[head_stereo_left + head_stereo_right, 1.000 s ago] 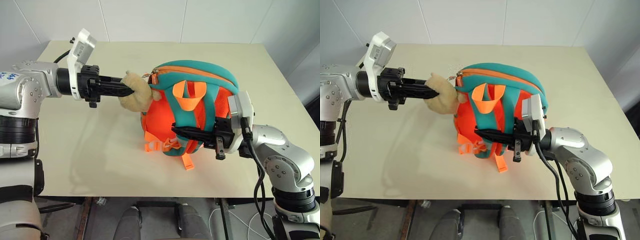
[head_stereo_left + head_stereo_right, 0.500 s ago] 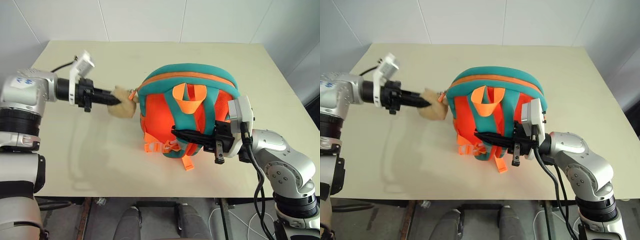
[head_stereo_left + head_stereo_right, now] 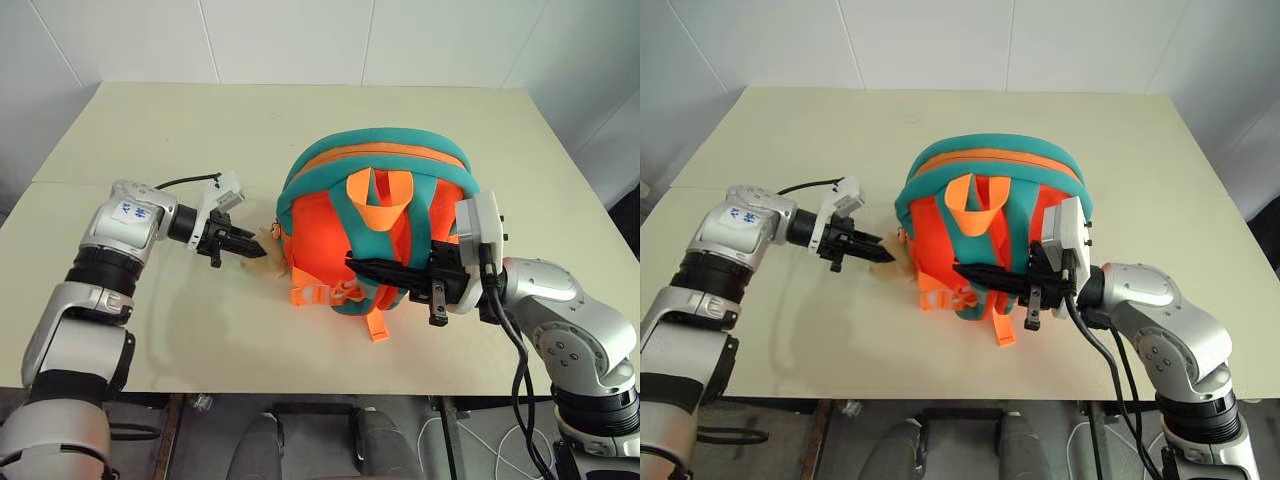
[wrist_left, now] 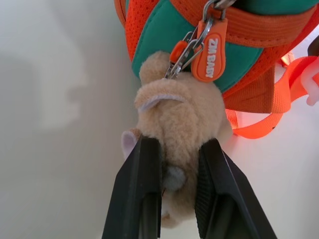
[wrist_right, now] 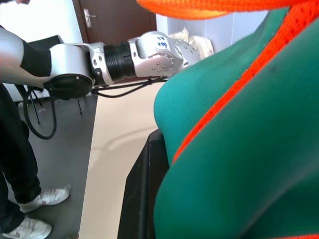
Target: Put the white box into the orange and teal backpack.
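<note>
The orange and teal backpack [image 3: 375, 225] is stood upright near the middle of the desk [image 3: 150, 130], its straps turned toward the robot and its zip closed along the top. The white box cannot be made out on the desk around the backpack, so it is judged to be already inside, though this is hidden.

A tan plush bear [image 4: 177, 119] is clipped to the zip pull at the backpack's left side. It is clamped between the fingers of the left tool [image 3: 252, 250], as seen plainly from the left wrist. A second ago the bear was being held high, level with the top of the backpack; it has since been brought down to the desk beside the backpack's lower left edge, and the bag, then pulled aslant, has been let settle squarely. The pull on the zip is therefore judged finished, with only the release of the bear left.

The right tool [image 3: 350, 263] is clenched on a teal strap at the backpack's front, steadying it, and has been kept in place.

The desk is pale cream and bare around the backpack, with white walls behind. Beyond the backpack, a person's legs and white shoes [image 5: 25, 221] are seen on a grey floor near a dark door.
</note>
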Motion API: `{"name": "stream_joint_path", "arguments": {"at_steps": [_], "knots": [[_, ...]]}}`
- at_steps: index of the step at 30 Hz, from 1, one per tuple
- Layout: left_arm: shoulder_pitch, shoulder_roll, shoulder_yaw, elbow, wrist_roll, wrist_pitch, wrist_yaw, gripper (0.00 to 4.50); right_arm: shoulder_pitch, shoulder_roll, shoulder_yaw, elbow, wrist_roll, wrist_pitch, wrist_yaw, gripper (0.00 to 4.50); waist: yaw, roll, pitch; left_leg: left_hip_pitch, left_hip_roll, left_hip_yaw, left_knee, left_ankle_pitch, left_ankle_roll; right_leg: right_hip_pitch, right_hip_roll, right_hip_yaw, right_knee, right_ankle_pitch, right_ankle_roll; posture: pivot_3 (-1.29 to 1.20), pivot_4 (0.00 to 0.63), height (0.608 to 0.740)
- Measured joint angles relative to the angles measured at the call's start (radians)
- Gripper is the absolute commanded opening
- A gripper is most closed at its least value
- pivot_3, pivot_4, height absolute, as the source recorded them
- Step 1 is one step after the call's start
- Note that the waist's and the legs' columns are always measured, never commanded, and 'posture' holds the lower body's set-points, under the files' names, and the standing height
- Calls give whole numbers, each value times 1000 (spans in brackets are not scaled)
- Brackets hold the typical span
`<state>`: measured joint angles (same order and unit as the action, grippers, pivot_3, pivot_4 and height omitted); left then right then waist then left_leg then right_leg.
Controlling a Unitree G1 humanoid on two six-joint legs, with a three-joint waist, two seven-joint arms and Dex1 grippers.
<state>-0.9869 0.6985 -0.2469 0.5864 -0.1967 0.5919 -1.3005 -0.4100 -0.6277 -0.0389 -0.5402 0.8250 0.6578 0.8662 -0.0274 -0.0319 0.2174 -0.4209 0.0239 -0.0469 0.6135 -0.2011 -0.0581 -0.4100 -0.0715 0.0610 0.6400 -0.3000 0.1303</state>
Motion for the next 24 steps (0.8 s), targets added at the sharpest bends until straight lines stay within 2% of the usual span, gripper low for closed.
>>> {"name": "stream_joint_path", "arguments": {"at_steps": [1, 2, 8, 13, 15, 19, 21, 24], "knots": [[24, -2, 33, -26, -18, 6, 10, 464, -2, -34, 0, 1, -1, 16, 2, 0, 0, 0, 0, 0, 0, 0, 0, 0, 0, 0, 0, 0, 0, 0, 0, 0, 150, 740], [47, -1, 63, -51, -39, 12, 15, 813, -3, -74, -2, 2, -2, 32, 8, 307, 0, 0, 0, 0, 0, 0, 0, 0, 0, 0, 0, 0, 0, 0, 0, 0, 150, 740], [209, 77, 201, -258, -113, 58, 38, 2783, -8, -256, -64, 33, -3, 78, 71, 2293, -4, 0, 0, 0, 1, 1, -1, 0, 0, -1, 0, 0, -2, 0, 0, 0, 150, 740], [318, 109, 325, -315, -156, -13, 59, 4374, 47, -412, -192, 45, -10, 108, 120, 4020, 1, 0, 0, 0, 3, 2, -2, 0, 0, -1, 1, -1, -3, 0, -2, 0, 150, 740], [345, 106, 372, -308, -166, -82, 64, 4500, 109, -449, -256, 47, -15, 111, 139, 4485, 4, 0, 0, -1, 2, 2, -1, 0, 0, 0, 0, -1, -4, 0, -2, 0, 150, 740], [398, 101, 502, -288, -237, -224, 33, 4500, 289, -510, -469, 66, -64, 117, 210, 4485, 10, 0, 0, -1, 3, 3, -2, 0, 0, 1, 0, -1, -9, 1, -4, 0, 150, 740], [411, 102, 553, -264, -269, -273, 12, 4500, 339, -511, -558, 100, -97, 100, 234, 4485, 11, 0, 0, 0, 3, 4, -2, 0, 0, 2, 0, 0, -11, 2, -5, 0, 150, 740], [430, 102, 597, -256, -300, -317, -14, 4500, 360, -482, -626, 146, -109, 59, 243, 4485, 4, 0, 0, 0, 3, 5, -1, 0, 0, 3, 1, 0, -13, 3, -7, 0, 150, 740]]}}
